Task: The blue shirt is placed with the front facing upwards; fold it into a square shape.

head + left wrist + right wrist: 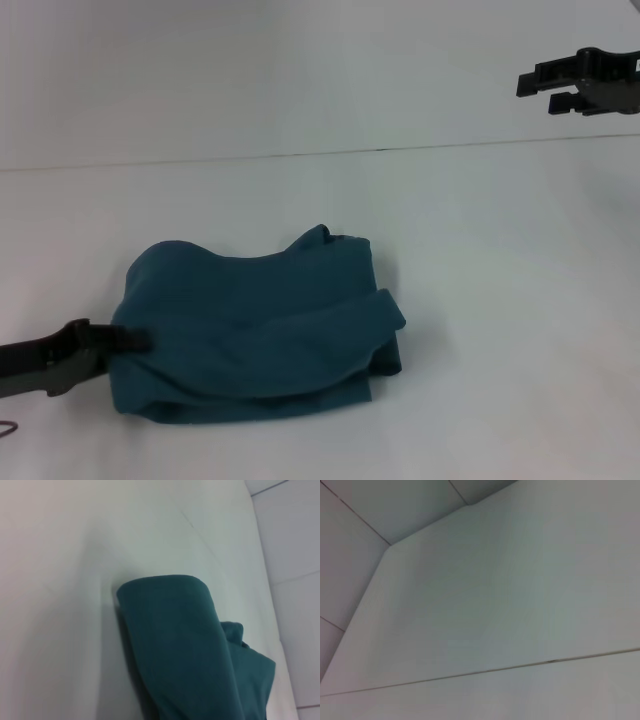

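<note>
blue shirt (255, 330): lying folded into a rough, thick bundle on the table, left of centre and toward the near edge in the head view; it is not a clean square, its outline is rounded and lumpy.
shirt surface: showing plain teal-blue cloth only; no lettering is facing up.
shirt folds: a thick rolled flap is crossing the top from the left side to the right edge, ending in a rounded bulge at the right; a darker layer is peeking out under that bulge.
collar area: a small peak with a dark spot is sticking up at the far edge of the bundle; too small to tell more.
shirt in left wrist view (185, 640): appearing as a rounded, folded edge of cloth resting on the white surface, with a smaller crumpled bit beside it.
left pincer (128, 340): reaching in low from the left, its tip touching the left edge of the bundle; i cannot tell whether it is clenched on the cloth or released, since the tip is merging with the fabric.
right pincer (557, 92): hanging high at the far right, well apart from the shirt, its two dark fingers parted with a visible gap, grasping nothing.
table (480, 300): white and flat, carrying the shirt; a thin seam line is running across it behind the bundle.
right wrist view: showing the white table (495, 605) and a seam line, with grey panels beyond the table's edge.
</note>
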`<state>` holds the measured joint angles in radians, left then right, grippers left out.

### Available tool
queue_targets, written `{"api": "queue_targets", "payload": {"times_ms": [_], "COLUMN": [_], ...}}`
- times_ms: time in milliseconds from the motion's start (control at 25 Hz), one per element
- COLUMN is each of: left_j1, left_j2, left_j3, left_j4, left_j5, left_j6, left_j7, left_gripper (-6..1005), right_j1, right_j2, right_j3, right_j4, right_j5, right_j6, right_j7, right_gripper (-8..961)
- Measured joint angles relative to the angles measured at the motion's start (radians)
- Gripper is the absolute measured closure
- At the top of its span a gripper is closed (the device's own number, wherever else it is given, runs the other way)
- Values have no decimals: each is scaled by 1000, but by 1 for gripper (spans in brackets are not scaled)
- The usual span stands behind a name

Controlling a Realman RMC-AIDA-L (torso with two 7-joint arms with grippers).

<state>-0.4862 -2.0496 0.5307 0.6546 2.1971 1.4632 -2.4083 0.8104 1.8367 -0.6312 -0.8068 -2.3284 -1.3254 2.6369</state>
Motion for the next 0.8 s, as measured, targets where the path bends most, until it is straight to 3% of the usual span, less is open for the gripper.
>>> {"api": "queue_targets", "payload": {"times_ms": [240,520,680,800], "left_j1": [-11,30,62,72], "left_j2": [11,29,11,0], "left_j3": [1,-36,-138,-150], "left_j4": [42,198,244,175], "left_j5": [36,82,15,-48], "left_j6": [9,47,115,158], "left_j7": [6,-79,-95,-90], "left_gripper": [707,629,510,420], "right_j1": [-7,-8,-8,-8], "right_j2": [-1,-4,-3,-2], "right_j3": [0,1,1,2], "right_j4": [0,0,0,0], "right_j5": [0,0,0,0], "right_j6": [0,-1,-7,-7], "right_j7": [0,0,0,0], "right_gripper": [338,339,340,341]}}
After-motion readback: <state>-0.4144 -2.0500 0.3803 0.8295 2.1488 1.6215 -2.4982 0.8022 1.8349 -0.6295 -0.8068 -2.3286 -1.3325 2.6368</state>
